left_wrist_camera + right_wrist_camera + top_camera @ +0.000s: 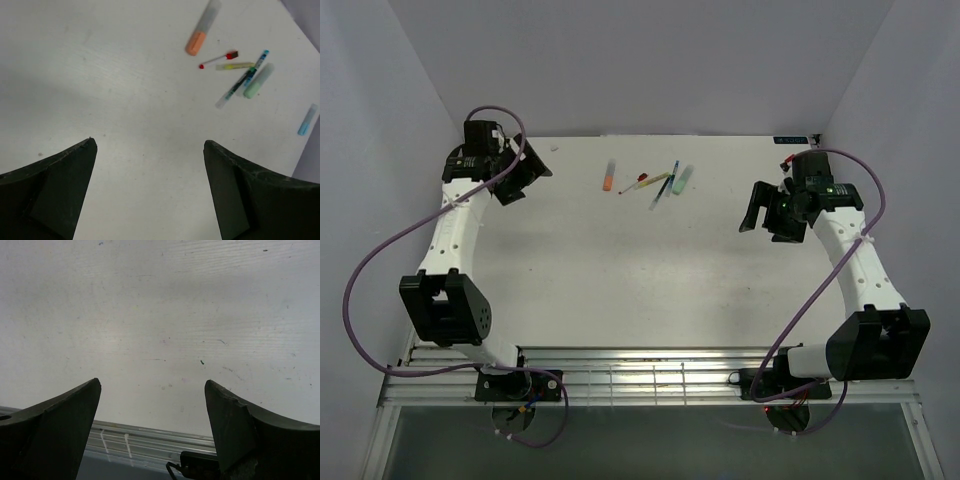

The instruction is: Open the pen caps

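The left arm point(455, 225) rises from its base, folds at the elbow and stretches forward. At its wrist the left pincer point(150, 145) stands with both fingers spread wide, nothing between them. Well apart to that pincer's right, the right arm point(860, 265) is bent the same way, and the right pincer point(152, 382) is likewise spread wide and empty.

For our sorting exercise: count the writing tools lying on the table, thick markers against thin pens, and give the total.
Thick markers: 3 (orange marker, pale green marker, light blue marker)
Thin pens: 3 (red pen, yellow pen, blue pen)
Total: 6
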`<move>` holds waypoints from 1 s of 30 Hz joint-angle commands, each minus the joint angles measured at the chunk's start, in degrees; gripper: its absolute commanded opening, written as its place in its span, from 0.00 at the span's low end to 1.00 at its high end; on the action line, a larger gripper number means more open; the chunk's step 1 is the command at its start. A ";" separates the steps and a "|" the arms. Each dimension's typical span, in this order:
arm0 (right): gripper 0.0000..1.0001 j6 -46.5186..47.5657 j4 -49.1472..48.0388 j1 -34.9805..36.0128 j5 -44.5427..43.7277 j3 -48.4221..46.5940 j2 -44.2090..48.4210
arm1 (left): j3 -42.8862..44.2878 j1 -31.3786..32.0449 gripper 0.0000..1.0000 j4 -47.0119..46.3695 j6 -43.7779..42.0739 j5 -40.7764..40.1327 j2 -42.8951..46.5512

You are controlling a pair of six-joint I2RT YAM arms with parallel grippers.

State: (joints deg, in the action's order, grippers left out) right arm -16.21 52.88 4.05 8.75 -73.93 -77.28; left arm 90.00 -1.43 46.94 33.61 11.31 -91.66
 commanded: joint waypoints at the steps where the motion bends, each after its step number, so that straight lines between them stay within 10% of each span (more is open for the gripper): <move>1: 0.90 0.30 -1.37 0.16 -4.44 1.76 0.54 | -2.27 -3.03 0.98 11.57 2.22 -17.18 5.43; 7: 0.90 0.20 -7.17 -0.10 5.38 9.93 0.37 | -9.40 -14.11 0.98 8.18 2.79 -7.88 10.35; 30: 0.90 0.82 -15.35 7.10 17.87 15.05 0.46 | -1.49 -18.16 0.90 -26.71 -30.70 -17.64 -17.93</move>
State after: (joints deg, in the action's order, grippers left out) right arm -16.32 38.81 10.07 24.71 -56.01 -76.12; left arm 86.06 -17.58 28.69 10.39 -4.95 -108.75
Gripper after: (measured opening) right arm 0.900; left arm 0.895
